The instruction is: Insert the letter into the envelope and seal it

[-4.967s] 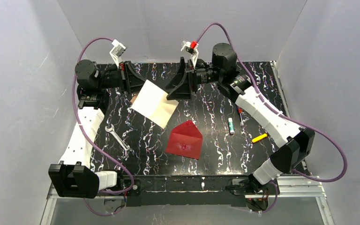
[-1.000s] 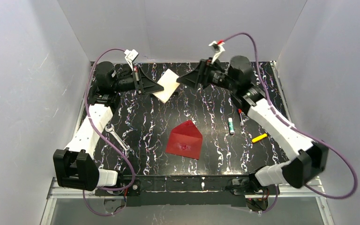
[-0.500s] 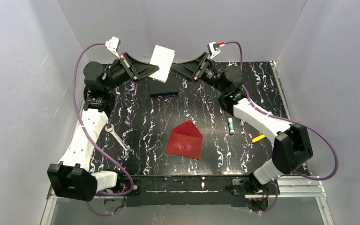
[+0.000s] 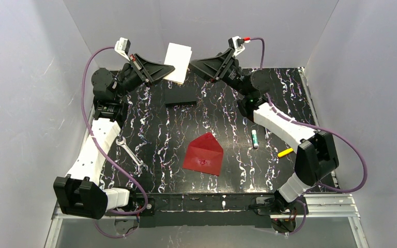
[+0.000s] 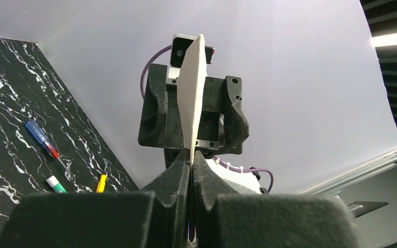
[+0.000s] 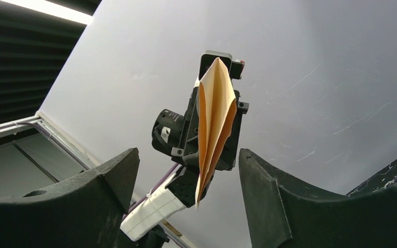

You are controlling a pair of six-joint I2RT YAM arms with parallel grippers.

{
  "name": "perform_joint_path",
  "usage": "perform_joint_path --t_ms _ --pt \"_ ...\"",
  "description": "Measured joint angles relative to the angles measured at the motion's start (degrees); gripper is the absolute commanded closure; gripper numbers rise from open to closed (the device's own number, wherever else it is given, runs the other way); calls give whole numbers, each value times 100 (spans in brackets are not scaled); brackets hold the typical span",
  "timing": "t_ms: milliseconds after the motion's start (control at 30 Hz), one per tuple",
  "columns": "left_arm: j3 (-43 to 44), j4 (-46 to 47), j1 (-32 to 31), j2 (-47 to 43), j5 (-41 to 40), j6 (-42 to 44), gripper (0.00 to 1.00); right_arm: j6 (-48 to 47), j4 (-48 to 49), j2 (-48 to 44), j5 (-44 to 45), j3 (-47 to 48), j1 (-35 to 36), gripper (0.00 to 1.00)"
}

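The letter (image 4: pixel 178 62) is a cream sheet folded in half, held up high at the back of the table. My left gripper (image 4: pixel 166 70) is shut on its lower left edge. In the left wrist view the letter (image 5: pixel 192 98) stands edge-on out of the closed fingertips (image 5: pixel 192 155). My right gripper (image 4: pixel 192 65) is open just right of the letter. In the right wrist view the folded letter (image 6: pixel 214 124) hangs between the wide-apart fingers (image 6: pixel 188 152), touching neither. The red envelope (image 4: pixel 203 155) lies flat mid-table with its flap open, pointing away.
A black block (image 4: pixel 181 96) lies on the table under the raised letter. A wrench (image 4: pixel 131 153) lies at the left. A blue-handled screwdriver (image 4: pixel 264 126), a green-white marker (image 4: pixel 255 138) and a yellow pen (image 4: pixel 286 152) lie at the right.
Both grippers have risen a little and moved towards the back wall. The left gripper carries the letter, now folded smaller than five seconds ago. The black block is uncovered.
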Motion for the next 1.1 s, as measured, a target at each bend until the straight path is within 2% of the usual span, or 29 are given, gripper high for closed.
perform_joint_path --t_ms 133,233,300,400,433,733,800,833,900,1000,1100 --pt "0 114 -2 46 50 -63 100 -210 -356 17 -31 219 59 23" --pt "0 155 -4 81 155 -48 100 -424 -678 17 -15 369 140 31" --pt "0 164 -4 94 227 -33 100 -511 -807 22 -7 437 173 38" --pt "0 188 -9 109 273 -11 98 -544 -883 46 24 503 208 60" --pt "0 195 -9 114 284 -4 97 -538 -898 48 37 503 208 64" --pt "0 197 -9 120 304 13 96 -610 -1250 48 186 503 247 69" --pt "0 197 -9 120 304 13 95 -638 -1296 48 186 503 284 91" --pt "0 197 -9 120 304 13 86 -667 -1309 48 186 503 308 99" --pt "-4 199 -9 120 306 28 60 -721 -1394 48 203 503 348 99" --pt "-24 103 -9 101 317 160 31 -914 -1646 35 271 503 387 99" --pt "-107 -667 -9 -109 262 702 5 -1419 -2455 -94 485 503 400 99"
